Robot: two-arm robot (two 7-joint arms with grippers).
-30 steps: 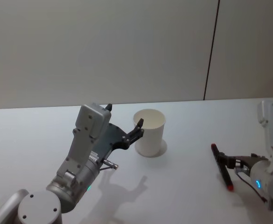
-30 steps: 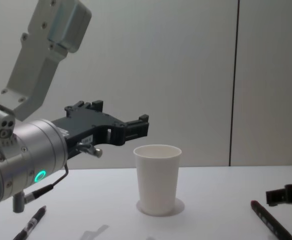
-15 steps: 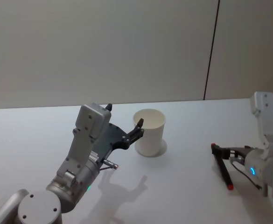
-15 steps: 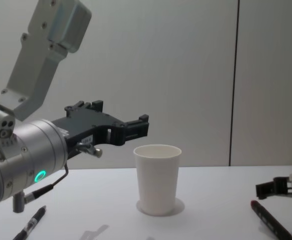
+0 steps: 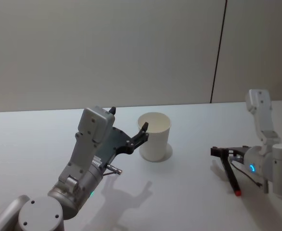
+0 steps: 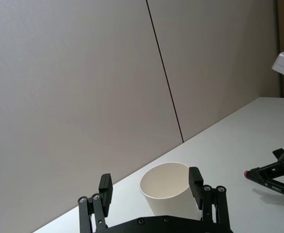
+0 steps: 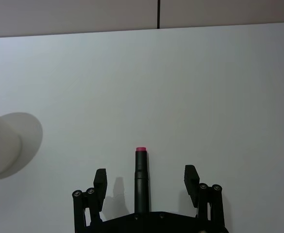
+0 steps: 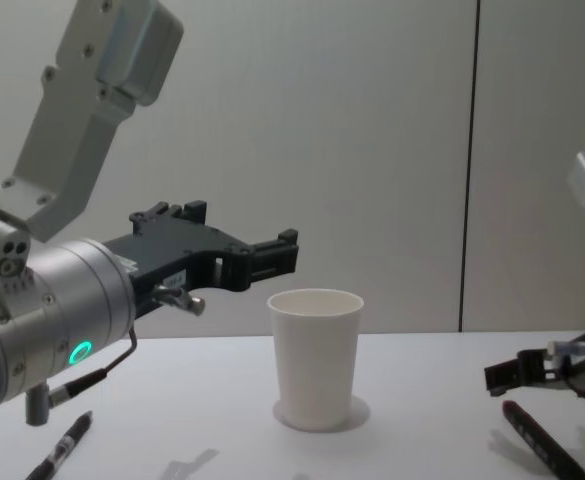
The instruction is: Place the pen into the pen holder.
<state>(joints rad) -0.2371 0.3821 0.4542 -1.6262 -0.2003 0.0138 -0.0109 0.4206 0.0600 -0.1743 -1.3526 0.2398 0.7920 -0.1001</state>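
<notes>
From my station I see the cup [image 5: 155,139] standing upright near the middle of the table [image 5: 189,207], mouth up. The pen [image 5: 231,176] lies flat on the table well to the right of the cup, one end capped in red. My right gripper [image 7: 145,175] is low over the pen. Its fingers [image 7: 190,174] are spread wide and, in the right wrist view, the barrel runs up the middle of the gap, touching neither. In the chest view that gripper hangs just above the pen's far end, so nothing is gripped on that side. My left gripper [image 8: 242,238] is raised off the table to the left of the cup, also spread apart and holding nothing. In the chest view its tips sit a little above the rim and apart from it. In the left wrist view the cup appears beyond the two fingers [image 6: 195,179], framed between them. A second pen [image 8: 62,450] lies on the table under my left arm, at the near left.
</notes>
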